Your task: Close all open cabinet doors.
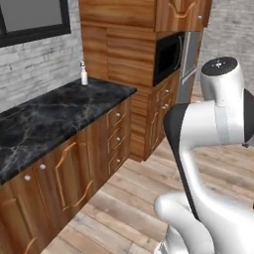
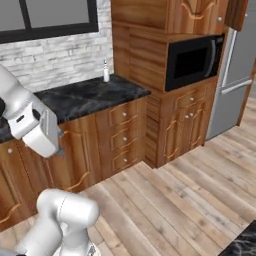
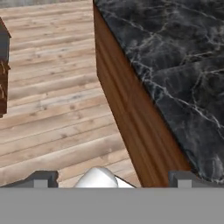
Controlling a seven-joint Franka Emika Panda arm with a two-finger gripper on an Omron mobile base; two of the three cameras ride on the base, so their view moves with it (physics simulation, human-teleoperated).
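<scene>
Left base view: cabinet doors (image 1: pixel 67 171) below the counter (image 1: pixel 44 119) look shut.
Right base view: upper door (image 2: pixel 236 14) by the fridge (image 2: pixel 240 75) stands ajar; judged next target.
Hand view: gripper (image 3: pixel 112 178) jaws wide apart, empty, over the counter edge. Step: search/approach; needs reposition twd that door.

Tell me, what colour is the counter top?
The counter top is black with thin white marble veins. It shows best in the hand view.

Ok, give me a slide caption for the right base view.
Mobile arm beside black marble counter, facing wooden cabinet doors under a built-in microwave.
</scene>
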